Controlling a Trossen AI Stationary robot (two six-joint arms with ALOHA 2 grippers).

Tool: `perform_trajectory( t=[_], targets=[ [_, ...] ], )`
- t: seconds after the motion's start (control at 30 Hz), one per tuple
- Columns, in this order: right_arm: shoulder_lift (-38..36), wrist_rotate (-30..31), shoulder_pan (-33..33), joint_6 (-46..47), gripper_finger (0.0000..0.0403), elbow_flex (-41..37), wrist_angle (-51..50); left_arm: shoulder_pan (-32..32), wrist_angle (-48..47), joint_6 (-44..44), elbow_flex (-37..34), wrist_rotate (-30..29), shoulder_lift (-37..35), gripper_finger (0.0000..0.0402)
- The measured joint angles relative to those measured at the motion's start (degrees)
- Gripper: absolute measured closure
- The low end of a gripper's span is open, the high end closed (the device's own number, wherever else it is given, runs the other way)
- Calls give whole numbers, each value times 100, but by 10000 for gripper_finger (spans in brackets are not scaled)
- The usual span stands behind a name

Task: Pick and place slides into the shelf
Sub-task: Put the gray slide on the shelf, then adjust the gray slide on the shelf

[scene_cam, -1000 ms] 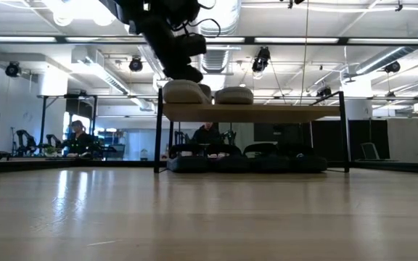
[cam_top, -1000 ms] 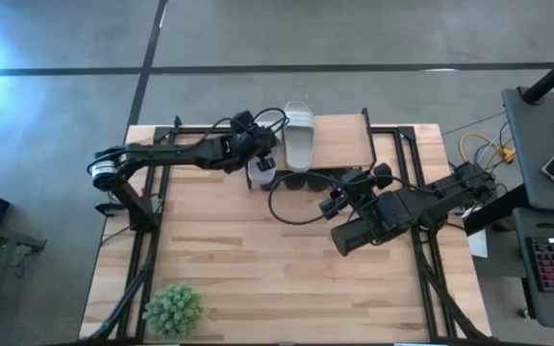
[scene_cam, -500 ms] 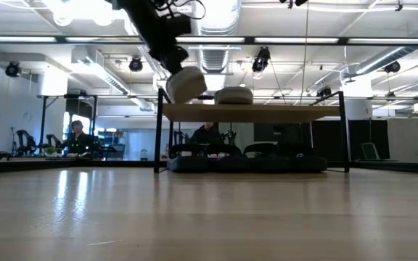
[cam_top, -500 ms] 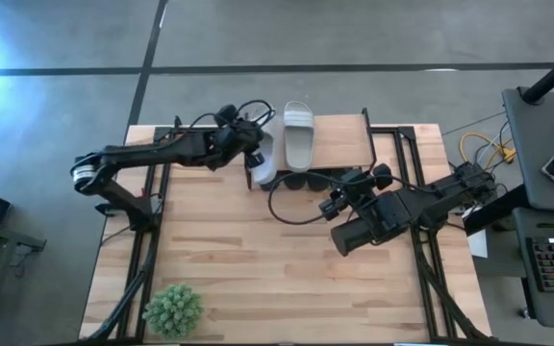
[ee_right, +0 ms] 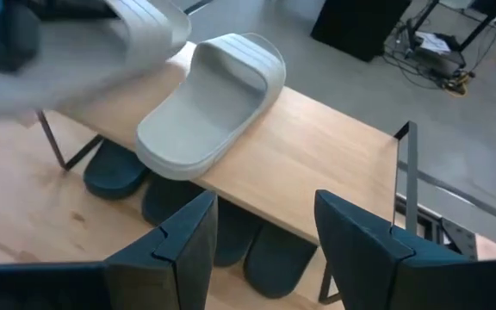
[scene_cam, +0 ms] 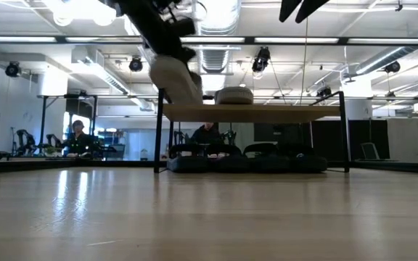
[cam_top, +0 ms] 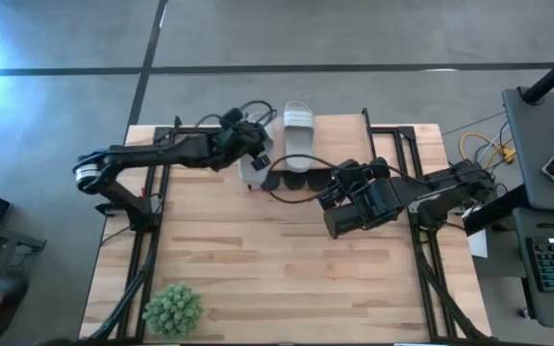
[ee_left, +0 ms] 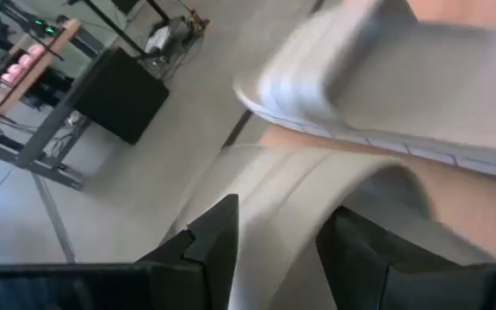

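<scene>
Now grey slide (ee_left: 317,224) betw. left fingers (ee_left: 218,245), above shelf (scene_cam: 252,112) edge.

Light wooden tabletop (cam_top: 258,259), plank-jointed. Near one front corner, small green plant (cam_top: 172,309) standing directly on it. Toward the far edge, low shelf (ee_right: 317,164): pale plank top on thin black wire frame (scene_cam: 343,130), legs resting on the tabletop. On the plank top, one pale grey-white slide (ee_right: 209,108), lying flat near one end. Beneath the plank, row of matte black slides (scene_cam: 245,161) on the tabletop, side by side, toes facing out.
</scene>
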Motion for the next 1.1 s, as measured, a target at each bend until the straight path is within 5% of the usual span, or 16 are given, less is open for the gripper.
perform_trajectory(
  t=[0.43, 1.1],
  targets=[
    [0, -12, -3, -226, 216, -14, 3, 130, 1201, 728, 287, -350, 555, 268],
    [0, -18, -5, -250, 216, -85, -22, 157, 146, 685, 97, -185, 225, 268]
  ],
)
